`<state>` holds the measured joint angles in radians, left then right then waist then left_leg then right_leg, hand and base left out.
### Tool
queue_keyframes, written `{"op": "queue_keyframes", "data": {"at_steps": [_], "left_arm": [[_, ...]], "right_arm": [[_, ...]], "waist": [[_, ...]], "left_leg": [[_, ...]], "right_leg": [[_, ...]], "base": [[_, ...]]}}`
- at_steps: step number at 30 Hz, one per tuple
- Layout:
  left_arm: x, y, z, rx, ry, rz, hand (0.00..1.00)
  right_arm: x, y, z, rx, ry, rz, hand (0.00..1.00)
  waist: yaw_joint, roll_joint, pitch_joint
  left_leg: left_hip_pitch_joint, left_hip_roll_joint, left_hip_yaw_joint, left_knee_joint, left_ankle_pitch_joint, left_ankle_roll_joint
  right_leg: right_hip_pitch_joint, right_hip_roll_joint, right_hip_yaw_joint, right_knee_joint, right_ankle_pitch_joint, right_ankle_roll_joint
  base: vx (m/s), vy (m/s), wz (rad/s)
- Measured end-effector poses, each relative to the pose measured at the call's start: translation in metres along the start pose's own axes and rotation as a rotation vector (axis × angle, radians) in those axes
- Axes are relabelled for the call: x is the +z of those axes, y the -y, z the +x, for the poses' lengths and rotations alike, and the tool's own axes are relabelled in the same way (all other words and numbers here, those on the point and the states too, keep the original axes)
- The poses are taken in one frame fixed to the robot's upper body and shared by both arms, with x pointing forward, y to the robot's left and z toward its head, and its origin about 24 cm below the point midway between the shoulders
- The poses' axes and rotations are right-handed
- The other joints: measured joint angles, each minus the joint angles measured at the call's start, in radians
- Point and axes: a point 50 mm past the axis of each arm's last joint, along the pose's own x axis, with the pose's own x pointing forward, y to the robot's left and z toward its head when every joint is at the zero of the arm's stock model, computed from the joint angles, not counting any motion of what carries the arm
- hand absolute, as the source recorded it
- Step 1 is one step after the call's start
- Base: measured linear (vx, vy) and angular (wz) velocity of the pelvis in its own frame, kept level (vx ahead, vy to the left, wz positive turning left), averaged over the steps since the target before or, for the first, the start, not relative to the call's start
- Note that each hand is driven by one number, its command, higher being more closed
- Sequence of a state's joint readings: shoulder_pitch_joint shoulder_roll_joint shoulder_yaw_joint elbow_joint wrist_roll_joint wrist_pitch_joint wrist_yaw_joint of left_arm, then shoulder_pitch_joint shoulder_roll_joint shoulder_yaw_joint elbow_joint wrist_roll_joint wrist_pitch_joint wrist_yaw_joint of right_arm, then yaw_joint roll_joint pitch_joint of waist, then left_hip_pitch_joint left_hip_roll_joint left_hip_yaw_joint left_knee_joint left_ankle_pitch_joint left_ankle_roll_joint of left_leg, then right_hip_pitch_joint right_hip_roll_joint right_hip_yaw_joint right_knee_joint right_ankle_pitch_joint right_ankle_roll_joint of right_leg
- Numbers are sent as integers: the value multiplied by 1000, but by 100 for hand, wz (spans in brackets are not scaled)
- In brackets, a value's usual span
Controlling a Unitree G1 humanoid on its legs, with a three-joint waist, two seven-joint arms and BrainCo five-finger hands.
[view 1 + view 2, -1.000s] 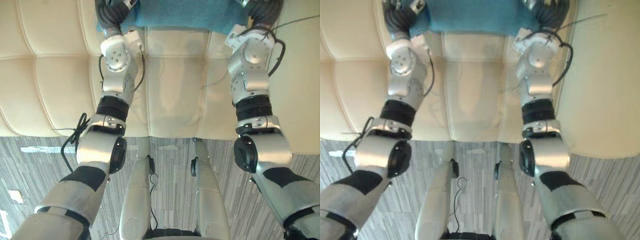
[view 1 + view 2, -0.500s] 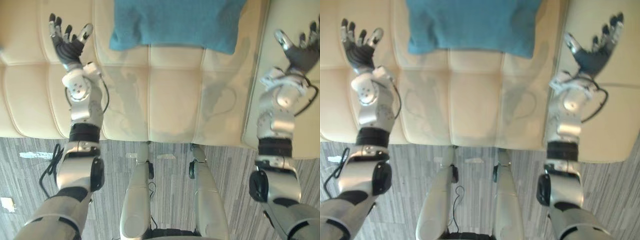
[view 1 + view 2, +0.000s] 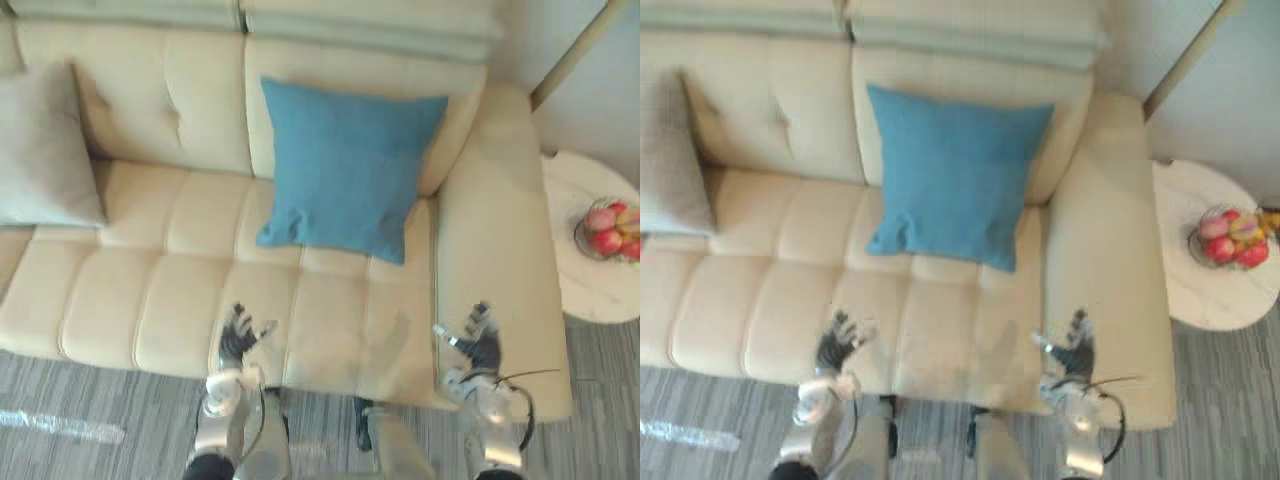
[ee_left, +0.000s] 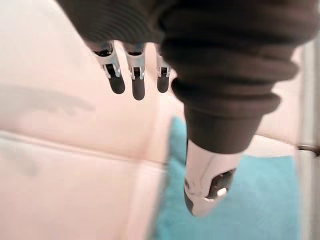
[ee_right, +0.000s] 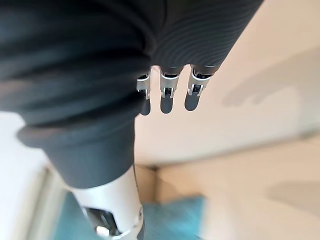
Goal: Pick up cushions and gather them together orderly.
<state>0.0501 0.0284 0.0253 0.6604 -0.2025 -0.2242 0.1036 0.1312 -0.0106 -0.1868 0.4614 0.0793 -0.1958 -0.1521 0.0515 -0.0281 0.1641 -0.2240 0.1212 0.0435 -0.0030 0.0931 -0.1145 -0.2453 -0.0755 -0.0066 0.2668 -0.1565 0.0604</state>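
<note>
Blue cushion (image 3: pixel 345 170) propped on sofa (image 3: pixel 150 290), well ahead | left robot hand (image 3: pixel 238 338), right robot hand (image 3: pixel 480 345): spread, empty

I saw a cream sofa (image 3: pixel 150 300) filling most of the frame, its seat tufted in squares. A blue cushion (image 3: pixel 345 165) stood a little right of centre, its lower edge on the seat and its top leaning on the backrest. A grey cushion (image 3: pixel 40 150) leaned the same way at the left edge. At the right edge, a round white table (image 3: pixel 580 290) carried a bowl of fruit (image 3: pixel 608 230). Grey striped floor (image 3: pixel 100 405) ran along the bottom.
</note>
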Motion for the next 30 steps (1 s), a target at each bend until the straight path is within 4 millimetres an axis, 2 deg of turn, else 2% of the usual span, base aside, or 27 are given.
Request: {"op": "queue_keyframes", "data": {"at_steps": [1, 2, 4, 7, 12, 14, 16, 17, 18, 19, 20, 21, 22, 23, 24, 25, 26, 27, 28, 30], "left_arm": [[-17, -1, -4, 11, -74, 6, 0], [-25, -2, -6, 16, -109, 15, 0], [-53, -11, -17, 32, -242, 59, 0], [-69, -22, -26, 54, -321, 110, 0], [-73, -31, -28, 72, -351, 150, 0], [-69, -27, -24, 66, -339, 153, 0], [-64, -24, -20, 58, -320, 151, 0], [-58, -21, -14, 55, -300, 144, 0], [-58, -19, -14, 57, -303, 135, 0], [-58, -21, -15, 65, -300, 127, 0], [-59, -21, -16, 67, -303, 126, 0], [-62, -20, -19, 73, -313, 113, 0], [-63, -15, -19, 67, -314, 103, 0], [-61, -11, -17, 60, -308, 99, 0], [-60, -11, -16, 58, -306, 101, 0], [-57, -15, -13, 62, -297, 120, 0], [-56, -19, -12, 65, -298, 142, 0], [-54, -21, -11, 56, -296, 165, 0], [-55, -21, -10, 49, -301, 178, 0], [-57, -21, -11, 48, -314, 183, 0]], "right_arm": [[-19, -2, -5, 3, -88, -5, 0], [-28, -2, -7, 6, -127, -10, 0], [-61, 2, -20, 16, -279, -65, 0], [-84, 8, -33, 5, -399, -96, 0], [-93, 13, -37, -16, -451, -92, 0], [-91, 11, -34, -13, -449, -92, 0], [-87, 4, -26, 6, -446, -92, 0], [-83, -3, -21, 15, -434, -77, 0], [-81, -5, -19, 14, -430, -70, 0], [-81, -4, -20, 12, -426, -70, 0], [-81, -3, -20, 10, -428, -72, 0], [-82, 0, -21, 3, -429, -79, 0], [-80, 2, -18, 3, -427, -88, 0], [-80, 4, -17, 1, -432, -92, 0], [-79, 2, -16, 3, -436, -88, 0], [-81, -9, -17, 33, -451, -80, 0], [-86, -13, -20, 49, -475, -85, 0], [-86, -15, -19, 51, -484, -86, 0], [-86, -14, -17, 51, -491, -94, 0], [-81, -18, -12, 65, -476, -114, 0]], "waist": [[-1, 8, -15], [-1, 11, -20], [-3, 18, -46], [-5, 17, -63], [-3, 17, -64], [-4, 15, -63], [-7, 17, -65], [-16, 3, -57], [-16, -2, -52], [-16, -5, -52], [-16, -7, -54], [-24, 17, -71], [-32, 40, -84], [-40, 56, -91], [-43, 46, -89], [-55, 18, -87], [-60, -3, -93], [-59, -11, -91], [-58, -12, -87], [-50, -15, -59]], "left_leg": [[29, -1, -1, -17, 0, 0], [42, -2, -1, -22, 0, 0], [89, -8, -8, -46, 1, -1], [122, -9, -21, -67, 5, -6], [130, -21, -43, -57, 5, -6], [86, -26, -54, -16, 4, -6], [28, -22, -82, 16, 24, -20], [-14, -20, -54, 124, -50, -3], [-57, -7, -4, 321, -152, 32], [-47, 31, 36, 521, -239, 26], [-31, 53, 42, 578, -261, 9], [15, 109, 34, 654, -295, -31], [53, 150, 9, 661, -317, -57], [61, 129, -12, 619, -343, -88], [66, 116, -7, 602, -351, -82], [70, 70, -12, 548, -351, -83], [69, 52, -29, 519, -352, -82], [75, 31, -34, 481, -361, -76], [87, 21, -27, 446, -379, -53], [103, 0, 7, 424, -408, -16]], "right_leg": [[32, -1, -6, -16, 0, 0], [47, -2, -8, -24, 0, 0], [103, -5, -18, -56, 1, 1], [149, -8, -33, -89, 4, 5], [183, -14, -55, -97, 8, 8], [167, -19, -76, -84, 8, 8], [120, -21, -105, -48, 13, -1], [97, -54, -143, -56, 25, -16], [96, -67, -149, -41, 31, -18], [110, -80, -153, -28, 37, -14], [113, -82, -153, -22, 39, -10], [109, -82, -149, -11, 47, 1], [83, -84, -147, 16, 56, 17], [58, -88, -144, 36, 72, 29], [50, -94, -140, 37, 85, 35], [26, -106, -117, 23, 107, 47], [24, -93, -105, -5, 121, 52], [15, -98, -97, -38, 171, 42], [7, -98, -76, -65, 222, 43], [-2, -113, -64, -85, 260, 51]], "base": [[78, 5, 8], [62, 16, 11], [63, 17, 12], [65, 5, 14], [24, 0, 15], [-62, -3, 34], [-147, -16, 31], [-132, 17, 21], [-86, 31, 8], [-64, 65, -5], [-53, 147, -15], [-115, 289, -9], [-134, 326, -4], [-154, 314, 2], [-247, 276, 6], [-248, 198, 11], [-278, 111, 5], [-291, 155, -12], [-246, 153, -29], [-226, 159, -41]]}}
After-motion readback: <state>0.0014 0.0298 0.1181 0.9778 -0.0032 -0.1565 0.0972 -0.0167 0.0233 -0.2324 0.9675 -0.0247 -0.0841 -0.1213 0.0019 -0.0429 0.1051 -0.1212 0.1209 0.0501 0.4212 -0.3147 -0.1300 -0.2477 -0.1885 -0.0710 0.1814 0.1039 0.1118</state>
